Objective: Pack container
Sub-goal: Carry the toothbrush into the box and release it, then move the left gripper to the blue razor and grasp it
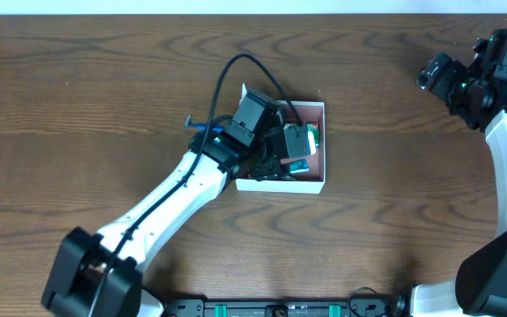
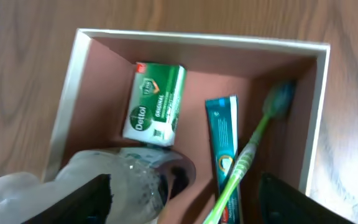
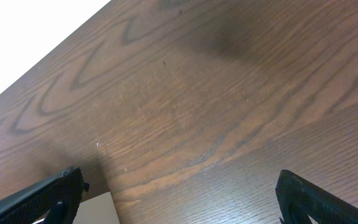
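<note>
The container (image 2: 197, 38) sits about mid-tabletop (image 1: 104, 106), holding a soap box (image 2: 154, 102), a toothpaste tube (image 2: 221, 134) and a green toothbrush (image 2: 247, 155). The left fingers (image 2: 92, 199) hang spread wide over its near side, gripping nothing, with a clear plastic item (image 2: 126, 177) lying beneath them. At the far right, the right fingers (image 3: 55, 193) are wide open and empty above the wood.

- The small green-and-white cardboard soap box (image 2: 154, 104) is showing the brand "Dettol" on a green badge, with the word "ORIGINAL" running beside it.
- The teal toothpaste tube (image 2: 221, 127) is carrying print too blurred to read.
</note>
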`<state>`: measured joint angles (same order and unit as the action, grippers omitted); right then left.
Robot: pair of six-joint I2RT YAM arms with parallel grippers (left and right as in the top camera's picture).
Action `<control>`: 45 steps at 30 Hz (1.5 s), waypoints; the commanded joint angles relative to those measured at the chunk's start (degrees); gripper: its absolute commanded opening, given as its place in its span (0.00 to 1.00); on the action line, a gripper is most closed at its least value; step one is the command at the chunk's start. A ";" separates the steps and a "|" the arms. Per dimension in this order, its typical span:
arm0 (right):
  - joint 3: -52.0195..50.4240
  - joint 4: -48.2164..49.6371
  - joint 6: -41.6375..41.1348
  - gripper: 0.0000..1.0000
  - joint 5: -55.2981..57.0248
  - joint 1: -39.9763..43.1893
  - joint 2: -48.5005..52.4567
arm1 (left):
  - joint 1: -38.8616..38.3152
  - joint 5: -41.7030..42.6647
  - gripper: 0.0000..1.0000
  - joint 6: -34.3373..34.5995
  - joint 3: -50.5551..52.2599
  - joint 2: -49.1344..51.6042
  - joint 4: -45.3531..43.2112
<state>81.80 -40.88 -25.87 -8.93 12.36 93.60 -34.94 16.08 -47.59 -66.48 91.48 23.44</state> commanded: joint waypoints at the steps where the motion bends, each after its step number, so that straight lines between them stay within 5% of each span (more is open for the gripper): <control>1: 0.85 0.11 0.66 0.99 0.37 0.35 -0.79 | 0.28 -0.26 0.79 12.50 -0.74 -6.73 -0.24; 11: 0.85 0.11 0.66 0.99 0.37 0.35 -0.79 | 1.33 -5.05 0.79 25.46 -0.72 -28.13 5.49; 15: 0.85 0.11 0.66 0.99 0.37 0.35 -0.79 | 4.79 -27.45 0.79 44.92 -0.72 -30.69 6.40; 17: 0.85 0.11 0.66 0.99 0.37 0.35 -0.79 | 7.54 -38.14 0.87 56.72 -0.72 -30.10 8.41; 19: 0.85 0.11 0.66 0.99 0.37 0.35 -0.79 | 10.62 -40.79 0.96 63.01 -0.72 -28.57 9.07; 23: 0.85 0.11 0.66 0.99 0.37 0.35 -0.79 | 14.69 -40.70 0.98 70.99 -0.72 -23.34 8.15; 40: 0.85 0.11 0.66 0.99 0.37 0.35 -0.79 | 16.39 -40.52 1.00 82.42 -0.72 3.17 1.46; 45: 0.85 0.11 0.66 0.99 0.37 0.35 -0.79 | 16.55 -40.52 0.91 82.40 -0.72 6.75 1.27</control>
<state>81.80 -40.88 -25.87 -8.93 12.36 93.60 -18.81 -22.96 33.54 -66.67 96.71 24.99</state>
